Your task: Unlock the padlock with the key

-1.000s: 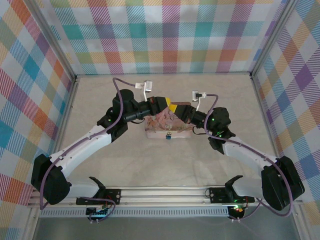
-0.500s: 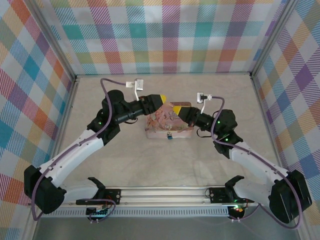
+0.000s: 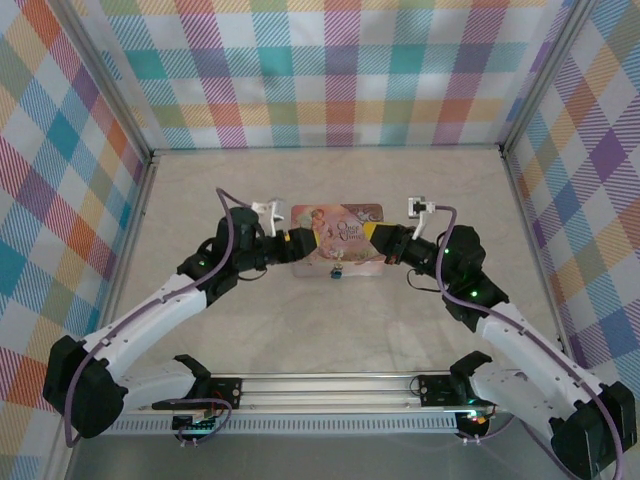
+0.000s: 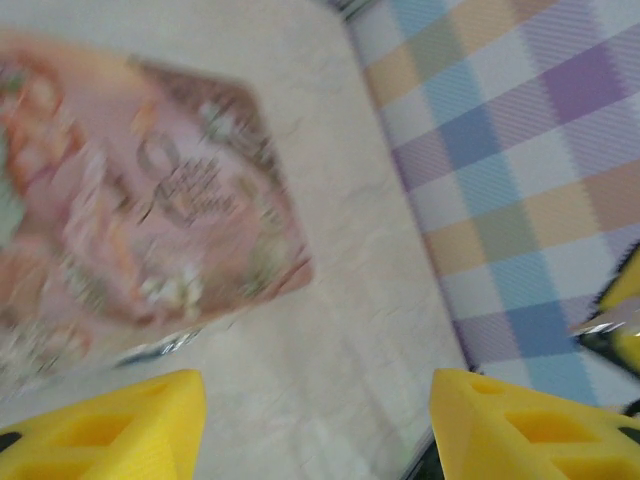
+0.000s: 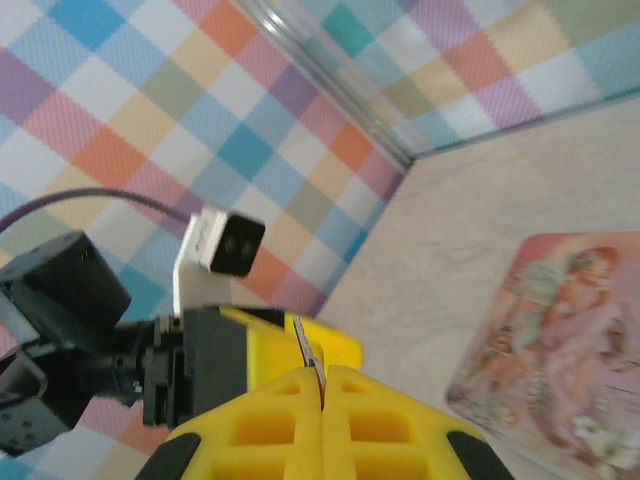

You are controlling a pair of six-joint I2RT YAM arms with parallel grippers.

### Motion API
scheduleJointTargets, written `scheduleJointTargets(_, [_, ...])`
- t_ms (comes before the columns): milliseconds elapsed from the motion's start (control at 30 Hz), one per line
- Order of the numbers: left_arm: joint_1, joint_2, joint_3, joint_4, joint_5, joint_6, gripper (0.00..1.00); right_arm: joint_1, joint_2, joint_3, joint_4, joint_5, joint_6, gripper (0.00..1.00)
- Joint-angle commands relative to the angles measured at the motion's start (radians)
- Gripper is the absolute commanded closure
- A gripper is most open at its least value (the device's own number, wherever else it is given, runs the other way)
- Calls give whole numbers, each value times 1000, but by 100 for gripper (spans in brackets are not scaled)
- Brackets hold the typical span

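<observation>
Little done yet: pinching key (image 5: 306, 350) in pressed-together right end effector (image 5: 322, 380), holding left end effector (image 4: 315, 400) spread near box (image 3: 335, 222), leaving padlock (image 3: 338, 270), at box's near edge on table (image 3: 330, 320), apparently yet to unlock.

Left hand (image 4: 315, 425) spread, right hand (image 5: 322, 388) closed.

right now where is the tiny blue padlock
In the top view the tiny blue metal padlock sits at the middle of the near edge of the flat pink illustrated box.
</observation>
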Motion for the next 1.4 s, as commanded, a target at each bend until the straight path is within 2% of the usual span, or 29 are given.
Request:
scheduleJointTargets(0, [-12, 15, -82, 19, 14, -29, 38, -12, -30, -19, -151, 114, -98, 100])
scheduleJointTargets(233, [-44, 115, -186, 175, -3, -58, 36, -18, -24, -54, -205, 219, -131, 100])
scheduleJointTargets(367, [-45, 187, -173, 239, -26, -73, 36, -18, 10, -64, -191, 218, -129, 100])
scheduleJointTargets(467, [-43, 221, -152, 254, -86, -43, 35, -18, 31, -70, -181, 233, -129, 100])
scheduleJointTargets(700, [-18, 278, -79, 256, -176, 38, 34, -18, 56, -60, -197, 276, -155, 100])
scheduleJointTargets(933, [46, 339, -58, 301, -163, 36, 34, -18, 58, -54, -206, 294, -171, 100])
scheduleJointTargets(1067, [39, 318, -79, 328, -106, 34, 25, -18, 74, -16, -256, 321, -197, 100])
scheduleJointTargets(1233, [12, 246, -139, 317, -98, 72, 8, -32, 118, 34, -289, 341, -236, 100])
scheduleJointTargets(1267, [5, 238, -154, 319, -106, 74, 0, -37, 132, 46, -293, 344, -244, 100])
scheduleJointTargets(1367, [-13, 237, -221, 399, -128, 65, 0, -55, 174, 81, -301, 351, -267, 100])
